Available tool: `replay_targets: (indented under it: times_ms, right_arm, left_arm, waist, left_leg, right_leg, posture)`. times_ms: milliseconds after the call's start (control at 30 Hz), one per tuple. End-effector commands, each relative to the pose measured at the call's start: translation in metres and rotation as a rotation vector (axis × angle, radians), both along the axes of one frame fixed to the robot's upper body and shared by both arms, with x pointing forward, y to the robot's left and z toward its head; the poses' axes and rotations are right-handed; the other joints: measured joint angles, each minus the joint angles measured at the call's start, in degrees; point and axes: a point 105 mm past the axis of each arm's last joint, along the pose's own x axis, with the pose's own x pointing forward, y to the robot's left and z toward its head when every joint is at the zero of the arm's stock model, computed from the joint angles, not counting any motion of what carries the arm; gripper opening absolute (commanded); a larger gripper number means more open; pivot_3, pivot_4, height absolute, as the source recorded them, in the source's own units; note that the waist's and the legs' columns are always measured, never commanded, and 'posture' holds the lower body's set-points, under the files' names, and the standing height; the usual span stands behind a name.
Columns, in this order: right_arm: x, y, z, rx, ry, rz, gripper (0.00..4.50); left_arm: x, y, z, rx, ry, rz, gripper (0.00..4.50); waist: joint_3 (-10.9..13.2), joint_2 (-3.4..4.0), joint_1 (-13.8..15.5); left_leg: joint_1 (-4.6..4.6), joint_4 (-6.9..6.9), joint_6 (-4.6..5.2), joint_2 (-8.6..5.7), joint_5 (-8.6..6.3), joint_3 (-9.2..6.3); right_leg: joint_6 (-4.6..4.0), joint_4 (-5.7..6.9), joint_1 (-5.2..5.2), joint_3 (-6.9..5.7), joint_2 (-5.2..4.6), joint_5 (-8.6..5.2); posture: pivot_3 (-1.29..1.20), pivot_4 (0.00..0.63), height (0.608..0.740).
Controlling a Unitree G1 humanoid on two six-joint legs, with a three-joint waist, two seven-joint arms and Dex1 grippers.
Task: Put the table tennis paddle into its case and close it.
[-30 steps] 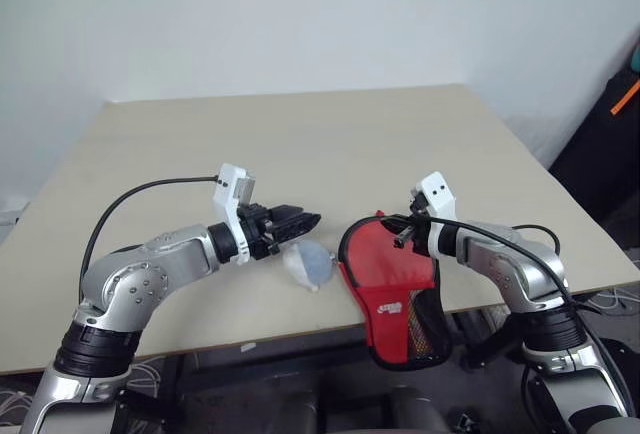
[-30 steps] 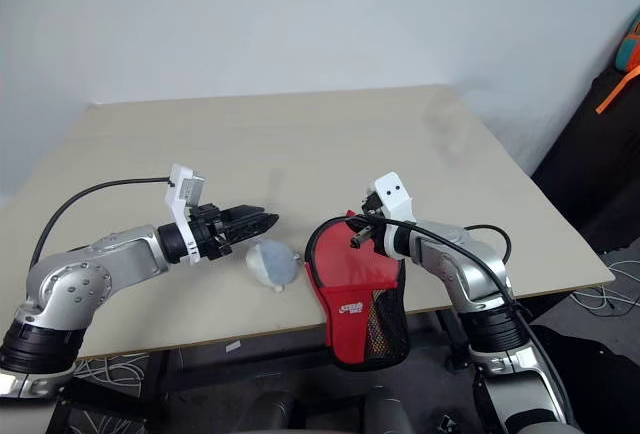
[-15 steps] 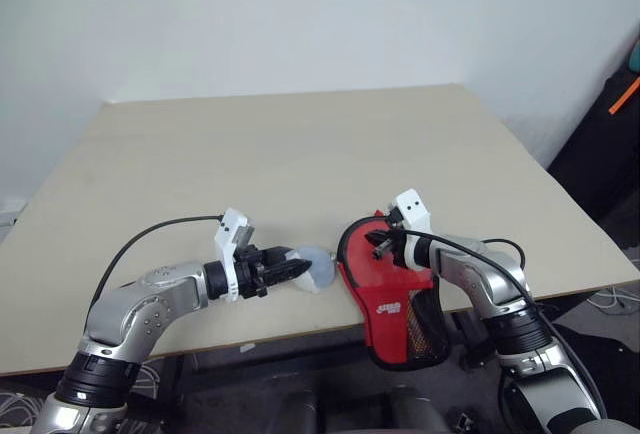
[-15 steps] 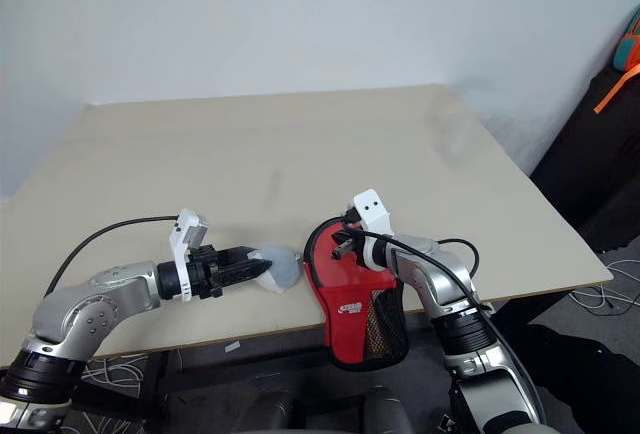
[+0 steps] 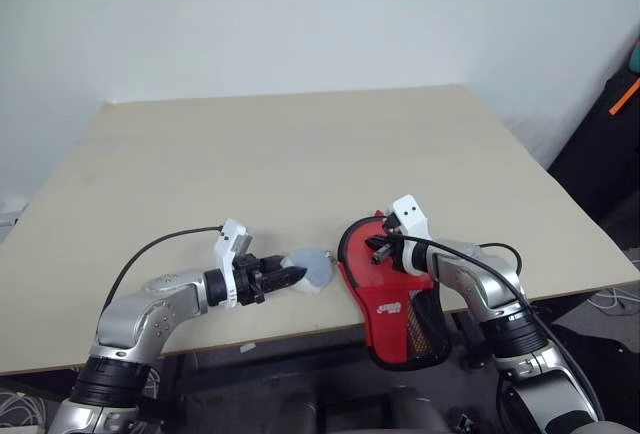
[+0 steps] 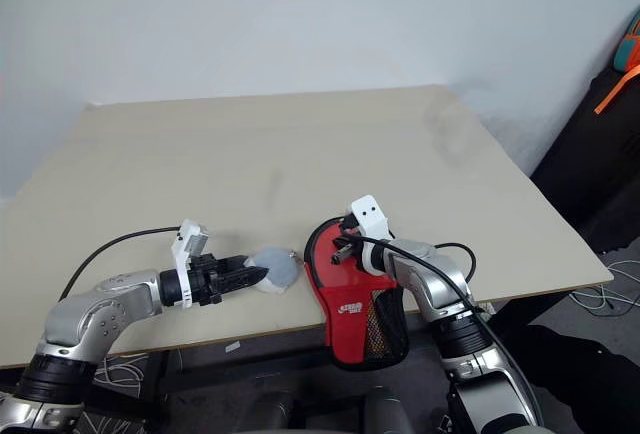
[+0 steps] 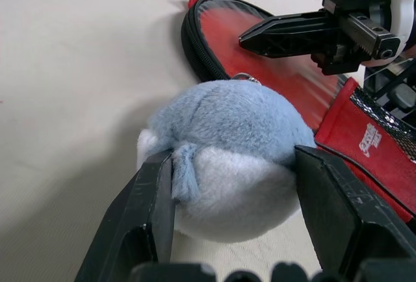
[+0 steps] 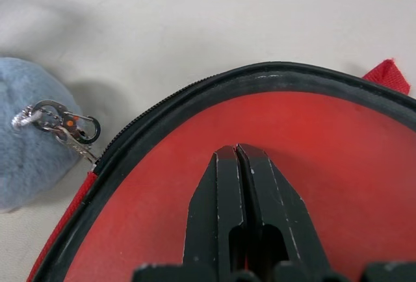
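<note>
The paddle (image 8: pixel 312 145) case lies zipped shut, red face up, ringed by the black zipper rim. The case sits at the desk (image 5: pixel 300 154) near edge, its mesh end hanging over. The right tool (image 8: pixel 239 165), fingers pressed together and empty, rests over the case face. Just left of the case, the left tool (image 7: pixel 234 184) has a plush toy (image 7: pixel 227 139) between 2 part-open fingers.
</note>
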Motion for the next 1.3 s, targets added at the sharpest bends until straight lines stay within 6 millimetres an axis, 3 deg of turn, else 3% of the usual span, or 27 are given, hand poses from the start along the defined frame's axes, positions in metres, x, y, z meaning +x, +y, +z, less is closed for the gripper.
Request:
replay_targets:
  times_ms: [33,300,400,633,933,1167,1300]
  right_arm:
    - [0.004,0.004,0.013,0.015,-0.047,0.002,0.03]
    - [0.002,0.006,0.011,0.005,-0.043,0.011,0.03]
    - [0.001,0.005,0.008,-0.003,-0.044,0.010,0.00]
    - [-0.001,0.007,0.005,0.013,-0.054,0.017,0.00]
    - [-0.006,0.002,-0.017,0.031,-0.036,0.016,0.00]
    - [-0.008,-0.002,-0.028,0.023,-0.013,0.004,0.00]
    - [-0.008,-0.002,-0.030,0.021,-0.010,0.005,0.00]
  left_arm:
    - [-0.003,-0.010,-0.005,-0.008,0.024,-0.048,2.80]
    - [-0.007,-0.014,-0.013,-0.002,0.075,-0.111,2.80]
    - [-0.006,-0.011,-0.014,0.015,0.076,-0.113,2.22]
    - [-0.002,-0.004,-0.010,0.042,0.078,-0.124,0.06]
    - [0.032,0.020,0.009,0.114,0.023,-0.048,0.03]
    - [0.059,0.024,0.032,0.131,-0.038,-0.035,0.03]
    - [0.077,0.028,0.032,0.211,-0.052,-0.014,0.03]
  waist:
    - [0.00,0.01,0.00]
    - [-0.01,0.02,0.01]
    - [-0.01,0.01,0.01]
    - [-0.02,0.01,-0.01]
    - [-0.03,0.01,-0.14]
    - [-0.11,-0.13,-0.14]
    - [-0.15,-0.20,-0.14]
  left_leg:
    - [0.00,0.00,0.00,0.00,0.00,0.00]
    - [0.00,0.00,0.00,-0.01,0.00,-0.01]
    - [0.01,0.00,0.00,-0.01,0.00,-0.02]
    - [0.01,0.00,0.00,0.00,0.00,-0.02]
    - [0.05,0.00,0.00,0.02,0.00,-0.04]
    - [0.07,0.01,0.01,0.03,0.01,-0.05]
    - [0.07,0.03,0.01,0.03,0.01,-0.06]
  right_leg:
    - [0.01,0.00,0.00,0.00,0.00,0.00]
    - [0.02,0.00,0.02,-0.01,0.00,0.01]
    - [0.03,0.00,0.02,-0.01,-0.01,0.01]
    - [0.06,0.00,0.02,-0.01,-0.01,0.03]
    - [0.09,0.03,0.04,-0.05,0.02,0.05]
    - [0.11,0.06,0.06,-0.06,0.05,0.07]
    - [0.11,0.05,0.07,-0.06,0.06,0.07]
  posture:
    - [0.00,0.000,0.740]
    - [0.00,0.000,0.740]
    - [0.00,0.000,0.740]
    - [0.00,0.000,0.740]
    - [0.00,0.000,0.740]
    - [0.00,0.000,0.740]
    - [0.00,0.000,0.740]
